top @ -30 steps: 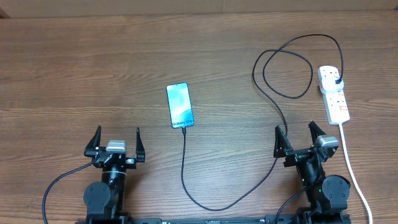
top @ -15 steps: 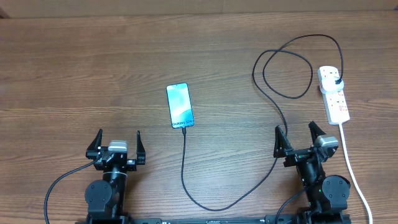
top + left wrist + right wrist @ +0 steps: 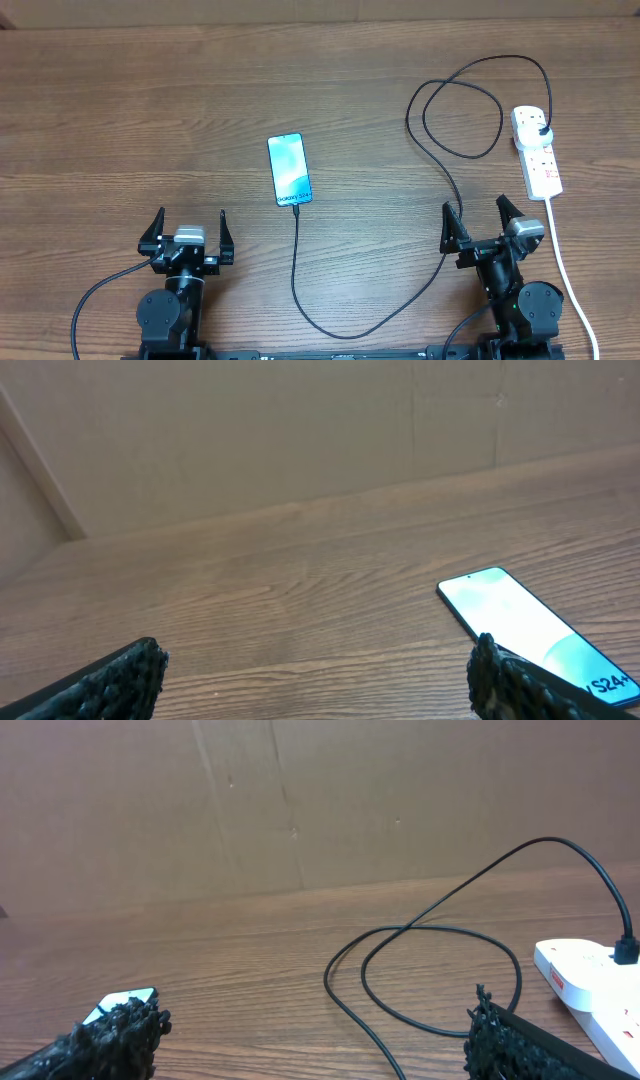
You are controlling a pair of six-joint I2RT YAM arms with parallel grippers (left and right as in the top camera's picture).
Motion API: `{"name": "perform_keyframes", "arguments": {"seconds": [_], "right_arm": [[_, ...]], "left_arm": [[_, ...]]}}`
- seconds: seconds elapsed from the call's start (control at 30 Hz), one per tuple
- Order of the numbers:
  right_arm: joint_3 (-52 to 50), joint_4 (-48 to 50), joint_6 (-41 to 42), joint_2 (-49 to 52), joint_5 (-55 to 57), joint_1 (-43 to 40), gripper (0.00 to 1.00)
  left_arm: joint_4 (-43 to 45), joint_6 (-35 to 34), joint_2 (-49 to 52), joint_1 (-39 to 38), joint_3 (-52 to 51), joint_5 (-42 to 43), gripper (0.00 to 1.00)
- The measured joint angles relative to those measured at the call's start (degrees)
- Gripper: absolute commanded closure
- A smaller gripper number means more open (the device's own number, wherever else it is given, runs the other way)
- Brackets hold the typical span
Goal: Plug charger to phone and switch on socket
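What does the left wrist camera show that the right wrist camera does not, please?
Only the left wrist view: the open left gripper and most of the phone, its lit screen showing "S24" lettering. Only the right wrist view: the open right gripper, the looped charger cable and its black plug in the white power strip. Both: the phone, just a corner in the right wrist view, the wooden table and the brown wall behind.

My left gripper [image 3: 190, 217] and right gripper [image 3: 475, 207] are both black, each with two pointed fingers flanking a small silver-grey block [image 3: 187, 236] above a round black joint [image 3: 160, 316]. Thin black cables [image 3: 92, 297] loop out from the bases. In my wrist views the pads [image 3: 120, 682] look rough and knobbly.
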Motion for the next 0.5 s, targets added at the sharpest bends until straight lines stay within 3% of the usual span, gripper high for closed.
{"name": "perform_keyframes", "arguments": {"seconds": [0.5], "right_arm": [[0.00, 0.00, 0.00, 0.00, -0.02, 0.00, 0.00]], "left_arm": [[0.00, 0.00, 0.00, 0.00, 0.00, 0.00, 0.00]]}}
